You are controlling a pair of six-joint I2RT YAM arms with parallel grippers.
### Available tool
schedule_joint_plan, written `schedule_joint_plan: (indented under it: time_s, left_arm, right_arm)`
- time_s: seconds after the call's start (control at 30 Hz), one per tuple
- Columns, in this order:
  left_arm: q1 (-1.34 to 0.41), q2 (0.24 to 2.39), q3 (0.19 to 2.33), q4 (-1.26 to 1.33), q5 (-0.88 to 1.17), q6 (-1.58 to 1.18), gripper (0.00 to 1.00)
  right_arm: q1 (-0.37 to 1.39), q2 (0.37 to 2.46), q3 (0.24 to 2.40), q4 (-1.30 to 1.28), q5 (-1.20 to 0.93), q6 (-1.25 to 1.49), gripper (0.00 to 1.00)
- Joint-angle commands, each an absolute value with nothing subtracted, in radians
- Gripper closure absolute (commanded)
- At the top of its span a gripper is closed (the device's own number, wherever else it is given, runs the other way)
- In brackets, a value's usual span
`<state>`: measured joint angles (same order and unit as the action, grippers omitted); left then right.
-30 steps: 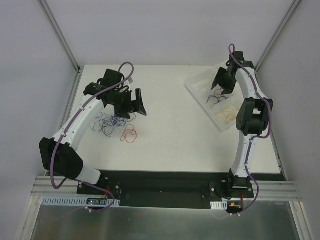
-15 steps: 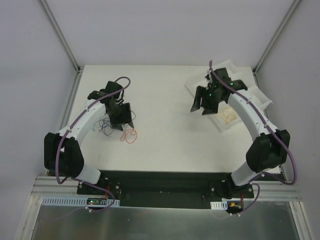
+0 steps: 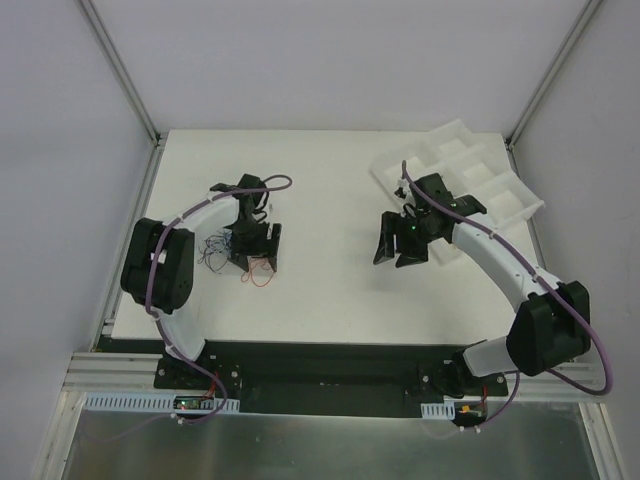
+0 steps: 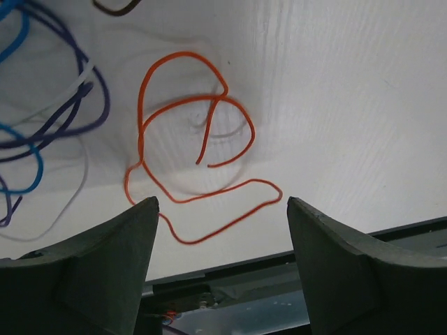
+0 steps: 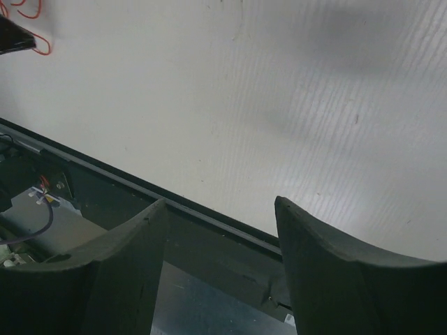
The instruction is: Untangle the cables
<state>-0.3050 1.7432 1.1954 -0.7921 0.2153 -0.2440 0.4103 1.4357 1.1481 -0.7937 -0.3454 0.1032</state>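
A tangle of blue, purple and white cables (image 3: 213, 250) lies on the white table at the left. A loose orange cable (image 3: 262, 271) lies just right of it. My left gripper (image 3: 257, 253) hovers open and empty right over the orange cable. In the left wrist view the orange cable (image 4: 199, 143) loops between and ahead of the open fingers (image 4: 105, 265), with the blue and purple cables (image 4: 42, 118) at the left. My right gripper (image 3: 395, 254) is open and empty over bare table, left of the tray. Its wrist view shows the table's dark front edge between its fingers (image 5: 126, 265).
A white compartment tray (image 3: 470, 165) stands at the back right, partly behind my right arm. The table's dark front edge (image 5: 209, 213) runs close below both grippers. The orange cable (image 5: 28, 10) shows in a corner of the right wrist view.
My left gripper has swung nearer and settled over the orange cable. My right gripper has left the tray and moved left and nearer, over bare table.
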Motion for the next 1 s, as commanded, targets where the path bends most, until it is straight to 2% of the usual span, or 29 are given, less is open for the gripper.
schedule_joint_plan:
  time_s: [0.0,0.03,0.1,0.2,0.33,0.43,0.67,0.97]
  left_arm:
    - [-0.319,1.828,1.21,-0.752,0.225,-0.156,0.33]
    - [-0.324,1.833,1.215,-0.755,0.236,-0.166,0.42]
    - [-0.337,1.807,1.22,-0.761,0.287,-0.204,0.66]
    - [-0.373,1.715,1.238,-0.758,0.467,-0.293,0.99]
    - [-0.442,1.603,1.398,-0.746,0.659,-0.388,1.0]
    - [-0.451,1.589,1.526,-0.738,0.77,-0.457,1.0]
    - [-0.451,1.626,1.699,-0.738,0.876,-0.578,1.0]
    - [-0.456,1.664,1.743,-0.738,0.91,-0.589,1.0]
  right_arm:
    - [0.414,1.358,1.17,-0.779,-0.339,0.089,0.36]
    - [0.414,1.347,1.169,-0.782,-0.334,0.09,0.36]
    - [0.416,1.332,1.158,-0.791,-0.318,0.086,0.35]
    - [0.416,1.316,1.144,-0.793,-0.304,0.081,0.35]
    - [0.408,1.312,1.138,-0.743,-0.362,0.071,0.34]
    - [0.405,1.295,1.167,-0.684,-0.481,0.046,0.34]
    - [0.402,1.183,1.258,-0.502,-0.649,0.006,0.18]
    - [0.416,1.255,1.295,-0.29,-0.796,0.184,0.15]
